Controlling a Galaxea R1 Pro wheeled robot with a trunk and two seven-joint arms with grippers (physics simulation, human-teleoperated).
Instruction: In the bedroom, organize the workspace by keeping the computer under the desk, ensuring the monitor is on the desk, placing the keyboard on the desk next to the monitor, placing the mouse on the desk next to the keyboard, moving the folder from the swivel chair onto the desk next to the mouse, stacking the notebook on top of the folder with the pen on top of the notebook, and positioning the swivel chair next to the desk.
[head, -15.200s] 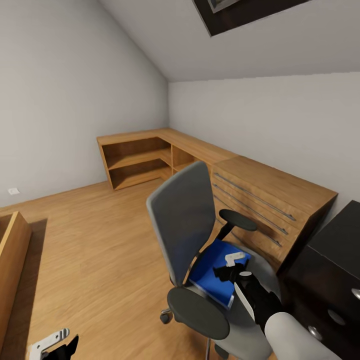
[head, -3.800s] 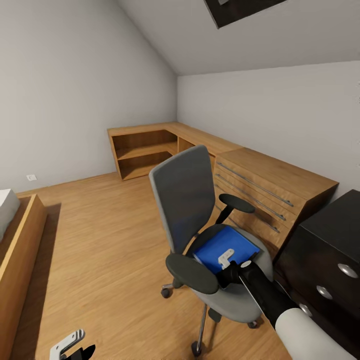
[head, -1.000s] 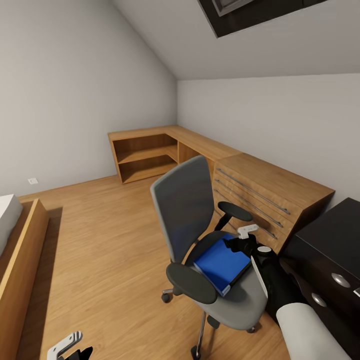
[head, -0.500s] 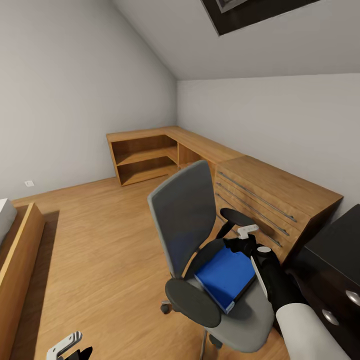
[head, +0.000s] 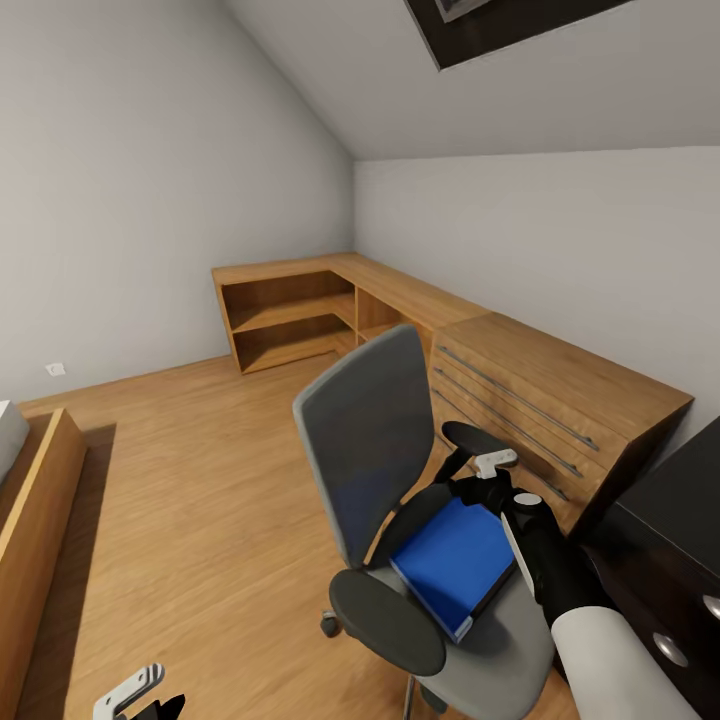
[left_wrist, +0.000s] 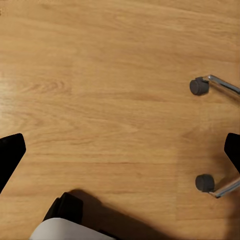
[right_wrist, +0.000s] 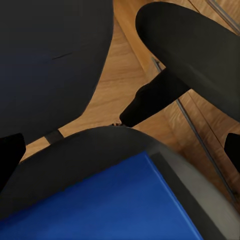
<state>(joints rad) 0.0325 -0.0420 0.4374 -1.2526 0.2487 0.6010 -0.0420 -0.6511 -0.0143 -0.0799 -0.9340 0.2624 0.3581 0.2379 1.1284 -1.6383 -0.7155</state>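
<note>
Folder (head: 455, 565), flat, bright blue, is lying on the padded grey seat of the swivel chair (head: 372, 440), just beneath the right gripper (head: 487, 478), whose jaws are spreading wide; the left gripper (head: 135, 697) is gaping over woodgrain floor (left_wrist: 100, 100).

Grey padded swivel chair with black armrests and chrome base (head: 372, 440); bright blue flat folder with white page edges (head: 455, 562) at 5 o'clock of the backrest. Light-wood corner cabinet with silver bar handles (head: 520, 385); honey-toned wood-grain plank floor (head: 190, 480). Glossy black desk with round silver knobs (head: 680, 560). Pale grey walls (head: 150, 190).
</note>
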